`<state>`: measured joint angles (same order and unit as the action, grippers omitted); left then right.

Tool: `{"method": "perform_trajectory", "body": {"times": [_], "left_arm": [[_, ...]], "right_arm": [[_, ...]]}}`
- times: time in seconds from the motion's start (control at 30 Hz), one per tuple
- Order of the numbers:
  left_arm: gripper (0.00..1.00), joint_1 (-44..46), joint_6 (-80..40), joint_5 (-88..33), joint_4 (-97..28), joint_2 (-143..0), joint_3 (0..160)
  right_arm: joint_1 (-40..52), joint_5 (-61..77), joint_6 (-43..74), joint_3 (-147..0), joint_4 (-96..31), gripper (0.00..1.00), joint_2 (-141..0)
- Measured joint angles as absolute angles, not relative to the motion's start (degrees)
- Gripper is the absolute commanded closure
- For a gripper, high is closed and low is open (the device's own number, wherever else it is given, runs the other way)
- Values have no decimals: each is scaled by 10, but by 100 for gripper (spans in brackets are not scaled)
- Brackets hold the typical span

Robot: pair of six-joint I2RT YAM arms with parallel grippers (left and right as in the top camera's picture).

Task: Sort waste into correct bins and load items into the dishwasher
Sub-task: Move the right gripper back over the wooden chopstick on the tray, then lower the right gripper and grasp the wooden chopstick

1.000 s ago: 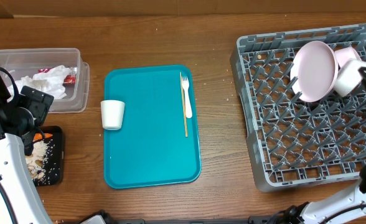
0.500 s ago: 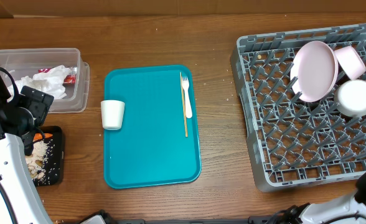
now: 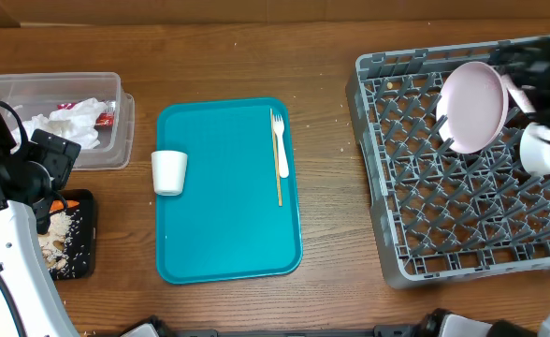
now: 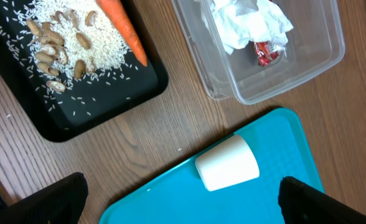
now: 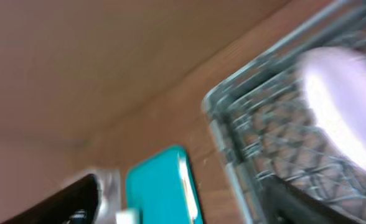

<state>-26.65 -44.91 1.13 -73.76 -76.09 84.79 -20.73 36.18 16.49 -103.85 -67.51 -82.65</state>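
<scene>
The grey dishwasher rack (image 3: 425, 215) holds a pink plate (image 3: 474, 106) on edge and a white bowl (image 3: 543, 150) near its right side. My right gripper (image 3: 537, 70), blurred by motion, hovers open over the rack's far right corner and hides the pink bowl. In the right wrist view its fingers (image 5: 77, 199) stand wide apart with nothing between them. My left gripper (image 4: 183, 202) is open left of the teal tray (image 4: 270, 205), just short of the white cup (image 4: 227, 163) lying on its side. The white fork (image 3: 281, 150) lies on the tray.
The clear tub (image 4: 320, 56) holds napkins (image 4: 251, 22) and a red wrapper (image 4: 268, 53). The black tray (image 4: 77, 118) carries a carrot (image 4: 124, 28) and rice with nuts (image 4: 65, 37). A thin wooden stick (image 3: 278, 183) lies beside the fork.
My right gripper opened and let go of the white bowl, which now rests in the rack. The gripper then swung toward the rack's far corner. The left arm stayed still.
</scene>
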Motion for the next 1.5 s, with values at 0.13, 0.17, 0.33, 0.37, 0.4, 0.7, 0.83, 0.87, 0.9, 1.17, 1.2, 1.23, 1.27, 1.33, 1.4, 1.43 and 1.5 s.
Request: {"method": "perform_trajectory", "body": {"times": [0.13, 0.17, 0.33, 0.37, 0.4, 0.7, 0.83, 0.87, 0.9, 1.17, 1.2, 1.23, 1.27, 1.33, 1.4, 1.43, 1.5], "left_arm": [[0, -267, -449, 11, -738, -761, 848], [0, -267, -449, 11, -737, -761, 848], [0, -267, -449, 11, -737, -761, 848], [0, -267, -449, 11, -737, -761, 848], [0, -267, -449, 11, -738, -761, 848], [0, -267, -449, 11, -737, -762, 848], [0, -267, -449, 11, -737, -762, 848], [0, -267, -449, 11, -737, -762, 848], [0, -267, -449, 11, -737, -762, 848], [0, -267, -449, 11, -737, -762, 848], [0, -267, -449, 11, -737, -762, 848], [0, -267, -449, 11, -737, -762, 848], [0, -267, -449, 11, -737, -762, 848], [0, -267, -449, 11, -737, -762, 848], [0, -267, -449, 11, -737, -762, 848], [0, -267, -449, 11, -737, -762, 848], [0, -267, -449, 11, -737, -762, 848]], "right_arm": [[-23, 324, 133, -1038, -668, 5, -848], [35, 296, 129, -1037, -659, 4, -868], [195, 215, 123, -1033, -617, 3, -997], [218, 202, 131, -1033, -604, 3, -1025], [249, 189, 138, -1031, -589, 3, -1064], [368, 60, 201, -1025, -524, 5, -1246], [369, 18, 216, -1024, -514, 6, -1257], [368, 12, 218, -1024, -509, 6, -1259], [369, 11, 221, -1024, -505, 7, -1264], [389, 10, 229, -1023, -471, 7, -1283], [393, 6, 234, -1023, -472, 8, -1283], [397, 1, 241, -1023, -471, 8, -1283], [398, -2, 243, -1023, -471, 8, -1283], [397, -11, 248, -1023, -471, 7, -1286], [397, -25, 249, -1023, -471, 7, -1295], [397, -29, 249, -1023, -472, 7, -1298], [397, -36, 248, -1023, -471, 7, -1302]]}}
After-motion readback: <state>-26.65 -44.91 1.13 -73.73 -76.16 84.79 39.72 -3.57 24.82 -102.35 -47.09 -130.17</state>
